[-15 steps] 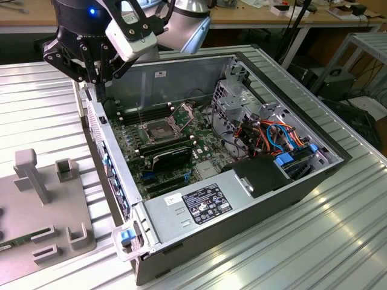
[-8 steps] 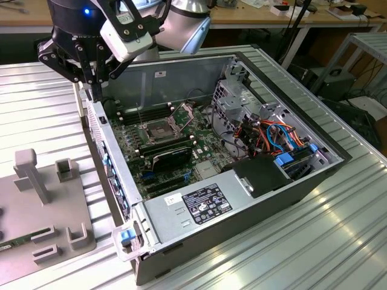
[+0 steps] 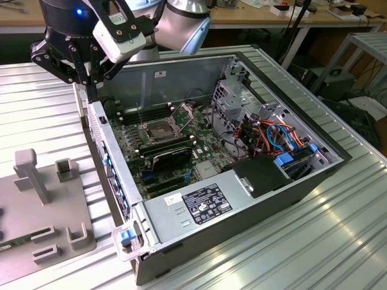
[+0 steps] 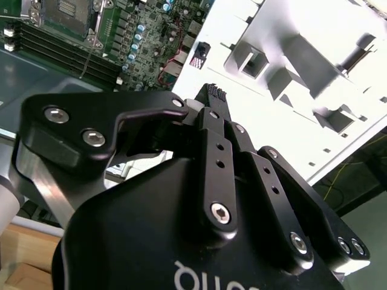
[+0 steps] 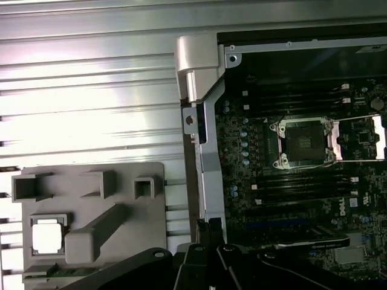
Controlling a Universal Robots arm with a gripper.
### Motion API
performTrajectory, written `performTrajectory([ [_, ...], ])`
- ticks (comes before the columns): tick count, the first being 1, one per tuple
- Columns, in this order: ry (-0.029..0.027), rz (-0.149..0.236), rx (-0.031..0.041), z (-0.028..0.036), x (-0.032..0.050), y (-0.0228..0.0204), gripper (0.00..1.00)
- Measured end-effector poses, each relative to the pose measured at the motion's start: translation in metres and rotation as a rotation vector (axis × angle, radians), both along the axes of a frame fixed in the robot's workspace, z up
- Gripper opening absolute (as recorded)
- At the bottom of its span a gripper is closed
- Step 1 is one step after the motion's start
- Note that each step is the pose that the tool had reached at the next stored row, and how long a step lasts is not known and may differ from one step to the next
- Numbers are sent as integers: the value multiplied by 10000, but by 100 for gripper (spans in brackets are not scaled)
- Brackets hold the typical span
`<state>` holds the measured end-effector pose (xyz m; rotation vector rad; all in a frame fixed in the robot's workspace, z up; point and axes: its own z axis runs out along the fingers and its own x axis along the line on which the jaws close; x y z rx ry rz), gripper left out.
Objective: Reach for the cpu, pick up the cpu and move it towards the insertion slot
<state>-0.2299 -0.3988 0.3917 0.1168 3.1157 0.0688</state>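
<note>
The cpu [image 5: 47, 235] is a pale square chip lying in a recess of the grey fixture plate [image 5: 115, 181] beside the computer case. The insertion slot [image 3: 158, 130] [image 5: 305, 142] [image 4: 66, 15] is the silver-framed socket with a dark centre on the motherboard, and its metal bracket [image 3: 184, 112] stands hinged up. My gripper [image 3: 92, 92] [image 4: 214, 96] [image 5: 205, 228] hangs over the case's wall on the exterior view's left, near the far corner, between the plate and the socket. Its black fingers are together with nothing between them. It is well apart from the cpu.
The open case [image 3: 115, 175] lies on a ribbed metal table [image 3: 338, 229]. Inside are memory slots [image 5: 302, 181], a black card [image 3: 172, 158], a labelled power supply [image 3: 202, 205], a drive cage [image 3: 242, 96] and coloured cables [image 3: 278, 136]. The fixture plate [image 3: 42, 199] carries upright posts.
</note>
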Motion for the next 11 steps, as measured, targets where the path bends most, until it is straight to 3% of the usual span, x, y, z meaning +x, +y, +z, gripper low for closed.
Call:
performTrajectory([
  [11, 8, 0, 0, 0, -32, 0, 11],
])
